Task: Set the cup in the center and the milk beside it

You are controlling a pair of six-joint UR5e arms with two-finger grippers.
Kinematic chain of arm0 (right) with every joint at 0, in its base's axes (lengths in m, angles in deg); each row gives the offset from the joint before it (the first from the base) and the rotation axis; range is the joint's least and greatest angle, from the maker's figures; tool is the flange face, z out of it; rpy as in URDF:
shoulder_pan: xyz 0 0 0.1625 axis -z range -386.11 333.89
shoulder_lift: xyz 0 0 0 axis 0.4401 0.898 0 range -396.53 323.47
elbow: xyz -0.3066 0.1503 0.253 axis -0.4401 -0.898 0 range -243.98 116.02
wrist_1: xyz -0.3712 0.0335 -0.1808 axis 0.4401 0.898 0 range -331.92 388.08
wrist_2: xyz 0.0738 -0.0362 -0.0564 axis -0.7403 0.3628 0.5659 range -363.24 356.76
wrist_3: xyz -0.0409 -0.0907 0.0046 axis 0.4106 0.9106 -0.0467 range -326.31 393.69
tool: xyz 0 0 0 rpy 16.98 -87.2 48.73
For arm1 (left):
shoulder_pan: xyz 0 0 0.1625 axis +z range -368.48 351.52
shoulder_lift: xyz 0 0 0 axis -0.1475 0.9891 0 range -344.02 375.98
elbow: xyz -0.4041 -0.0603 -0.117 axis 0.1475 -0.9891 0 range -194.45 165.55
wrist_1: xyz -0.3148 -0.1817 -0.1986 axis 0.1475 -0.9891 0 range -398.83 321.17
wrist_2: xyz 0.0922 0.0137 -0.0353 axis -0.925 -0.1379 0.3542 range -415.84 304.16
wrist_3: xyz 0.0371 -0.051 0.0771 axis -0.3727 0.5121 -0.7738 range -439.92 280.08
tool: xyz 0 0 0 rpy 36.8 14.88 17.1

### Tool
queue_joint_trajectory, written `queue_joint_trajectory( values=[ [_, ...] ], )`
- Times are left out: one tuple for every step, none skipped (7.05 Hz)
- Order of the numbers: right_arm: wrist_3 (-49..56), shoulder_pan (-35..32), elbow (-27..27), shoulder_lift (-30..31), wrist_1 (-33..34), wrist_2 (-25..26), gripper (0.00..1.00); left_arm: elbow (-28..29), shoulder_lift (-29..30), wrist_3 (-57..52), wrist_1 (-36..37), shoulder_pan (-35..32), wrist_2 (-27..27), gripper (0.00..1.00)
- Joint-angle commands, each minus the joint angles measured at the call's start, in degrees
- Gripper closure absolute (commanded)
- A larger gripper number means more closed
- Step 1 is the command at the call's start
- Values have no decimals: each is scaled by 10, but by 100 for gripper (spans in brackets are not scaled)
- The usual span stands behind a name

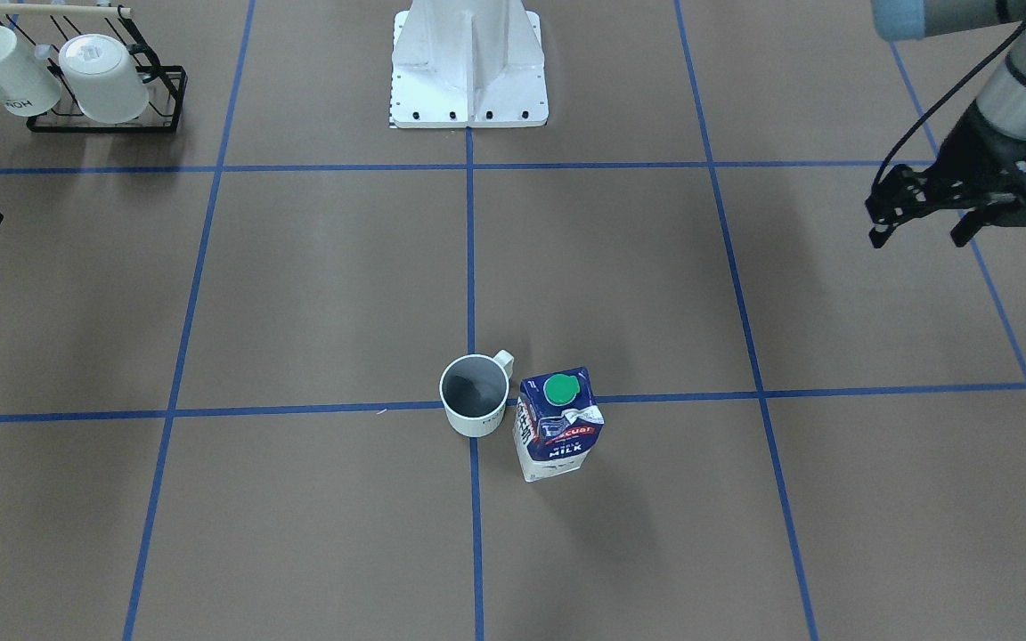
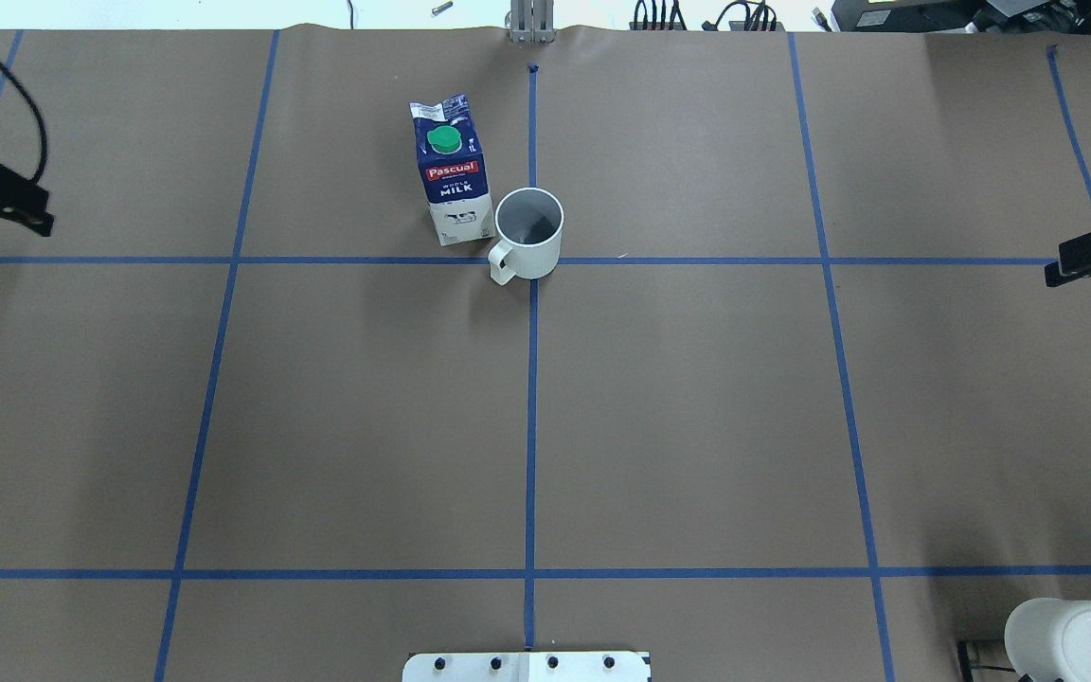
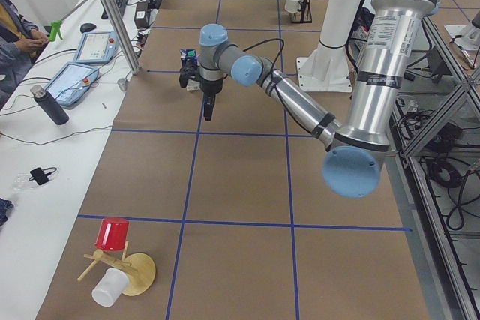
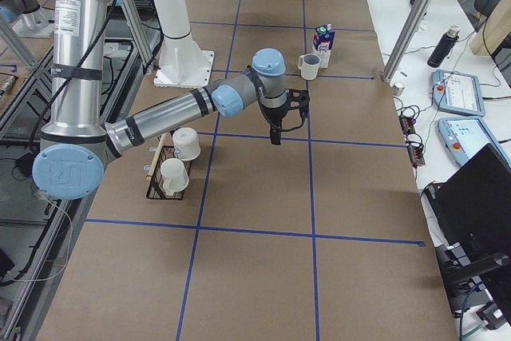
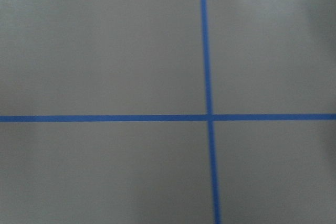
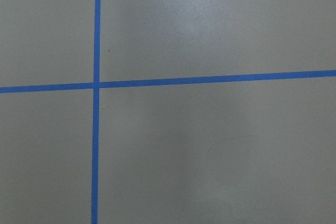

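Observation:
The cup (image 1: 475,394) is a small white mug that stands upright on the crossing of blue tape lines at the table's middle; it also shows in the overhead view (image 2: 528,232). The milk (image 1: 559,423) is a navy and white carton with a green cap. It stands upright close beside the cup, also in the overhead view (image 2: 451,170). My left gripper (image 1: 918,233) hovers open and empty far off at the table's side. My right gripper (image 2: 1085,258) hovers at the opposite side, partly cut off; it is open and empty. Both wrist views show only paper and tape.
A black wire rack (image 1: 157,98) with two white mugs (image 1: 103,76) stands near the robot's base (image 1: 468,80) on my right side. A wooden stand with a red and a white cup (image 3: 112,260) sits at the left end. Operators' desk with tablets (image 4: 459,93) borders the far edge.

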Motion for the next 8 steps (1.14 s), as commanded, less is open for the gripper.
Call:
queue_joint_trajectory(
  values=[
    [22, -10, -9, 0, 2, 0, 0, -7, -104, -74, -43, -59, 67, 2],
    [38, -18, -13, 1, 9, -1, 0, 8, -130, -74, -84, -59, 88, 2],
    [49, -18, -14, 0, 17, -1, 0, 15, -128, -69, -97, -59, 88, 2],
    [72, -20, -13, 0, 24, -2, 0, 10, -127, -68, -95, -59, 90, 2],
    [88, -27, -13, 0, 34, -5, 0, 12, -118, -73, -97, -56, 89, 2],
    [124, -33, -12, -1, 50, -10, 0, 8, -110, -71, -96, -56, 88, 2],
    [133, -35, -12, -8, 55, -9, 0, -6, -109, -73, -102, -55, 88, 2],
    [134, -35, -13, -11, 65, -9, 0, -5, -113, -73, -104, -56, 88, 2]
  ],
)
